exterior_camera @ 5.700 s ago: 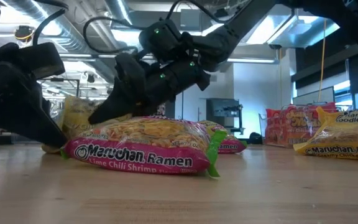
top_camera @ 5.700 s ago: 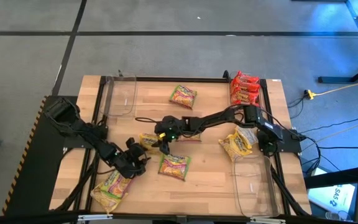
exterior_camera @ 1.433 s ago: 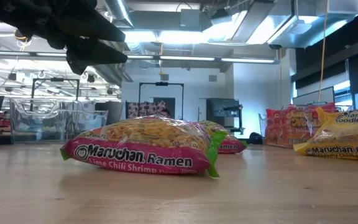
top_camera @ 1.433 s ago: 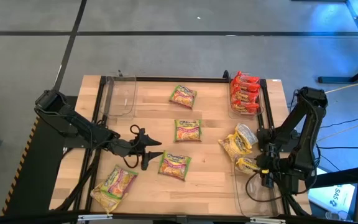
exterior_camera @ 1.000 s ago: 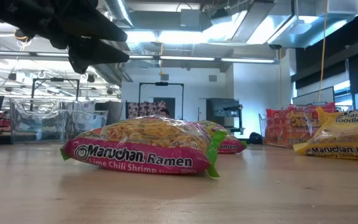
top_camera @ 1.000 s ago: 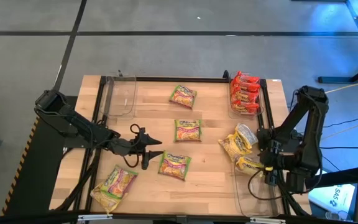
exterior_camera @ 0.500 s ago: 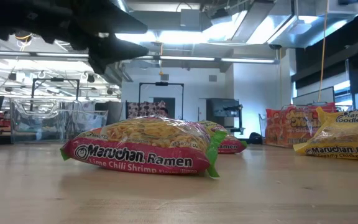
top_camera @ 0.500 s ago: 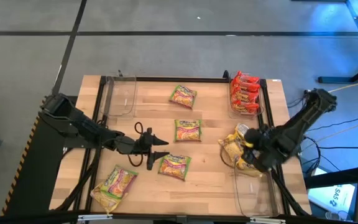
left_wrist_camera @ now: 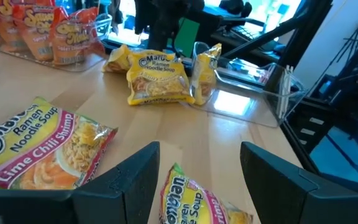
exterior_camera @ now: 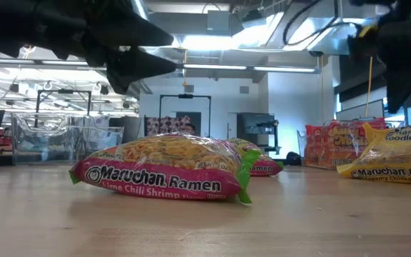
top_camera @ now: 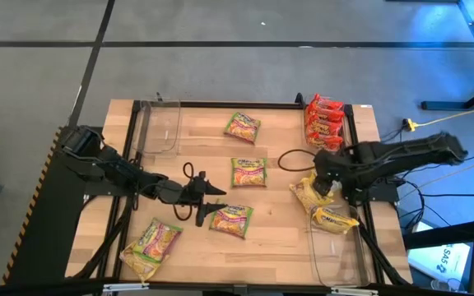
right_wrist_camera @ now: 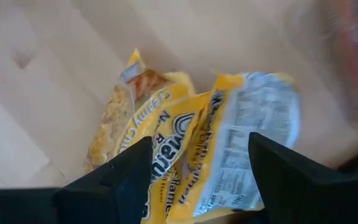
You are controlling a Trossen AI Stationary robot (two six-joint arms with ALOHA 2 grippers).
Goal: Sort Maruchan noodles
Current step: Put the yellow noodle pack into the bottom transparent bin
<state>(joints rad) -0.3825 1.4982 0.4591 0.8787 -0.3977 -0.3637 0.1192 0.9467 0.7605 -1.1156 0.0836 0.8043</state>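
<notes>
The Maruchan noodles are spread over the wooden tabletop (top_camera: 278,226): red-orange packets (top_camera: 324,117) are stacked in a clear bin (top_camera: 346,138) at the far right corner, and a green-pink packet (top_camera: 242,126) lies near the middle of the far edge. A second green-pink packet (top_camera: 248,172) is seen at the centre, a third (top_camera: 231,219) just nearer the front edge, and one more green-pink packet, lying over a yellow one, sits at the front left corner. Yellow packets (top_camera: 311,193) are bunched near the right edge, and one yellow packet (top_camera: 334,219) rests inside a clear bin (top_camera: 336,255) at the front right corner. An empty-looking clear bin (top_camera: 161,126) stands at the far left corner. The left tool (top_camera: 211,203) is held part open above the tabletop, just beside the third green-pink packet, with nothing gripped. The right tool (top_camera: 326,182) is held open over the bunched yellow packets, which fill its wrist view between the spread fingers (right_wrist_camera: 114,180); nothing is gripped.
</notes>
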